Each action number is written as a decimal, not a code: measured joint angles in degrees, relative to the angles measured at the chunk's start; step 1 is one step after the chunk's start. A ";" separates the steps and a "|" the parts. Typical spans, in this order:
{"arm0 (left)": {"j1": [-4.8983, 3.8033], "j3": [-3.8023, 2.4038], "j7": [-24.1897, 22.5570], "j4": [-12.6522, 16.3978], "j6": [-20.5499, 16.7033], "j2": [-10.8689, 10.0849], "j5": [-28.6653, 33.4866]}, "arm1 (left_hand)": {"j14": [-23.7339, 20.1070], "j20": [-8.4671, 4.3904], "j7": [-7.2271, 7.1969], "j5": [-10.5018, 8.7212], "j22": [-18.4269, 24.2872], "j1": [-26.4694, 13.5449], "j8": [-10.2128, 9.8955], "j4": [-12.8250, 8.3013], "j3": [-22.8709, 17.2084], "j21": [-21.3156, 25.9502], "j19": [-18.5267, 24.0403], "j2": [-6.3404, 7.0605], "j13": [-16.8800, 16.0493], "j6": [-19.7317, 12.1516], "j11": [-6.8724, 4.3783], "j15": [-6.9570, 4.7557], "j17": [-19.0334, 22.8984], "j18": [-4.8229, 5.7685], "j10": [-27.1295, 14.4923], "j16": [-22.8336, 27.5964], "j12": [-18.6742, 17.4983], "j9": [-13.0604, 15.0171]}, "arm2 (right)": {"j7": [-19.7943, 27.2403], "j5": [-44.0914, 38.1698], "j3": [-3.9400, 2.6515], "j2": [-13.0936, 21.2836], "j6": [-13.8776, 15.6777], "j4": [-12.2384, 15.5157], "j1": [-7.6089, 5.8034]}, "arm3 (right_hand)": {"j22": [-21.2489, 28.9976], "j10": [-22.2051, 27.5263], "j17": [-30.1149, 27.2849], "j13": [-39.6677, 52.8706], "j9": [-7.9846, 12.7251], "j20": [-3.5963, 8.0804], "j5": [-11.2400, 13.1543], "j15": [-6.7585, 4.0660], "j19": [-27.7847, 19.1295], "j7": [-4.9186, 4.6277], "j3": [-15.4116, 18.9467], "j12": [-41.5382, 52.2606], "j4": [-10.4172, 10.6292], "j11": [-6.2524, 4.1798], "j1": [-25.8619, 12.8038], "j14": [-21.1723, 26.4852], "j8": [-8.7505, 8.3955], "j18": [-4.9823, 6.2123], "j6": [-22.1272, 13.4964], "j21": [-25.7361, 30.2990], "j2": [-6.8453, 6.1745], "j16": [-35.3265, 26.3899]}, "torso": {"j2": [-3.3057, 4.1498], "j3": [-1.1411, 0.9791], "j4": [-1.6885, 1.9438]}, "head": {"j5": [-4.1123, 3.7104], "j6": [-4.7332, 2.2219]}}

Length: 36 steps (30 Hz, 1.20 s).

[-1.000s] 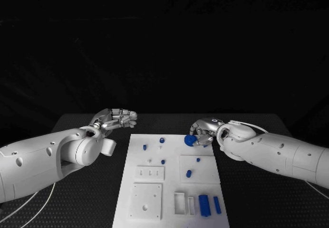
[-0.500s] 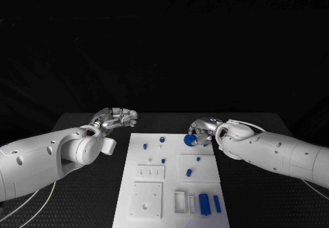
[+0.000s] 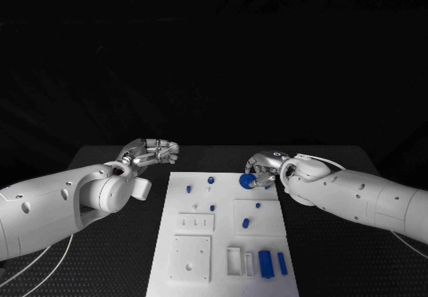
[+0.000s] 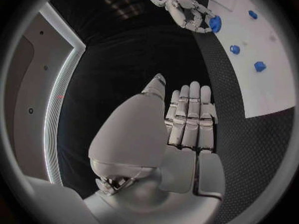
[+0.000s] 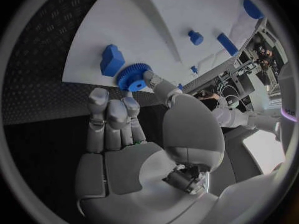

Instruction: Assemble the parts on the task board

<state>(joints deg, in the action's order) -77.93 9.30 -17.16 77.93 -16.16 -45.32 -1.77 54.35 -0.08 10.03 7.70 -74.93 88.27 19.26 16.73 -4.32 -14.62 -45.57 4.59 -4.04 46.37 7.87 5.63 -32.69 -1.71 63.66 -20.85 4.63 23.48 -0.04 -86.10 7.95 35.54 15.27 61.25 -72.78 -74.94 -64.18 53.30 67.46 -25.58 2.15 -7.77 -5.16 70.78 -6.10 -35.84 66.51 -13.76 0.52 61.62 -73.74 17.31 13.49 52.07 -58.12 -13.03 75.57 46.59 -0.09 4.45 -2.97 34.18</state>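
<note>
On the black worktop (image 3: 107, 272) before me lay the white task board (image 3: 223, 247), running from near my body toward the far edge. Over its far right corner my right hand (image 3: 261, 170) pinched a blue gear (image 3: 248, 180) between thumb and a fingertip, the other fingers curled in beside it; the right wrist view showed the toothed disc (image 5: 132, 77) gripped at its rim, above the board's edge and close to a blue block-shaped part (image 5: 111, 58) standing on the board.

My left hand (image 3: 151, 152) hung above the bare worktop just off the board's far left corner, holding nothing, its fingers side by side and curled forward; in the left wrist view they lay close together (image 4: 190, 114) over the dark surface, with the board's corner off to one side.

Small blue pegs (image 3: 210, 181) stood on the far half of the board, two more sat on a raised white square (image 3: 258, 219) at mid-right, and two blue bars (image 3: 266, 266) lay at the near right end, beside a white open frame (image 3: 234, 263).
</note>
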 measured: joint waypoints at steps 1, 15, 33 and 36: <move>0.00 0.00 0.00 0.00 0.00 0.00 0.00 | 0.00 0.00 0.00 0.00 0.00 0.00 0.00 0.00 0.00 0.00 0.00 0.00 0.00 0.00 0.00 0.00 0.00 0.00 0.00 0.00 0.00 -0.01 | 0.04 -0.23 0.02 -0.01 0.08 -0.01 0.01 | 0.00 0.00 0.01 0.00 0.00 0.00 0.00 -0.06 -0.01 0.06 0.00 0.00 0.00 0.00 0.00 0.06 0.11 0.00 0.06 -0.01 0.00 0.00 | 0.00 0.01 -0.01 | 0.00 0.04; 0.00 0.00 0.01 0.03 0.03 -0.08 -0.02 | 0.00 0.00 0.00 0.00 0.01 0.00 0.00 0.00 0.00 0.00 0.00 0.00 0.00 0.00 0.00 0.00 -0.05 0.00 0.00 0.00 0.00 -0.01 | 0.78 -2.35 0.13 -0.04 0.70 0.20 0.25 | 0.00 0.20 1.17 -0.92 -0.82 -0.30 2.67 -0.93 -0.30 0.36 -5.32 0.27 1.69 -0.27 0.77 -0.16 1.82 -0.02 0.36 -0.88 1.65 -0.68 | -0.03 -0.01 -0.02 | 0.00 0.43; 0.00 0.00 0.03 0.10 0.04 -0.12 -0.05 | 0.00 0.00 0.00 0.00 0.02 0.00 0.00 0.00 0.00 0.00 0.00 0.00 0.00 0.00 0.00 0.00 -0.10 0.00 0.00 0.22 0.01 0.00 | 0.59 -4.30 0.13 0.00 0.77 0.42 0.24 | 0.00 -0.01 1.70 -1.27 -1.75 -0.39 4.28 -1.41 -0.39 0.37 -6.70 0.27 2.75 -1.27 -0.61 -0.25 2.59 -0.01 0.37 -1.47 3.02 -0.91 | -0.04 0.01 0.02 | -0.08 0.59; 0.00 0.00 0.04 0.13 0.04 -0.12 -0.05 | 0.00 0.00 0.00 0.00 0.02 0.00 0.00 0.00 0.00 0.00 0.00 0.00 0.00 0.00 0.00 0.00 -0.10 0.00 0.00 0.23 0.01 -0.01 | 0.24 -4.92 0.17 0.19 1.08 0.88 0.28 | 0.00 0.00 1.73 -1.27 -1.73 -0.40 4.28 -1.59 -0.40 0.37 -6.87 0.27 2.92 -1.28 -0.61 -0.43 2.57 -0.01 0.37 -1.47 3.02 -0.91 | -0.04 0.01 0.01 | -0.05 0.53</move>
<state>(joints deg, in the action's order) -77.93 9.30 -17.12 78.06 -16.12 -45.44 -1.82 54.35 -0.08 10.03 7.71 -74.91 88.27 19.26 16.73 -4.32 -14.62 -45.57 4.59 -4.04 46.37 7.87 5.63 -32.78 -1.71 63.66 -20.62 4.64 23.48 0.20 -91.02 8.13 35.73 16.35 62.13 -72.50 -74.94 -64.18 55.04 66.19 -27.31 1.75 -3.49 -6.74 70.38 -5.72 -42.71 66.78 -10.83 -0.76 61.02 -74.17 19.88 13.47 52.44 -59.59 -10.01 74.66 46.55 -0.08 4.46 -3.02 34.71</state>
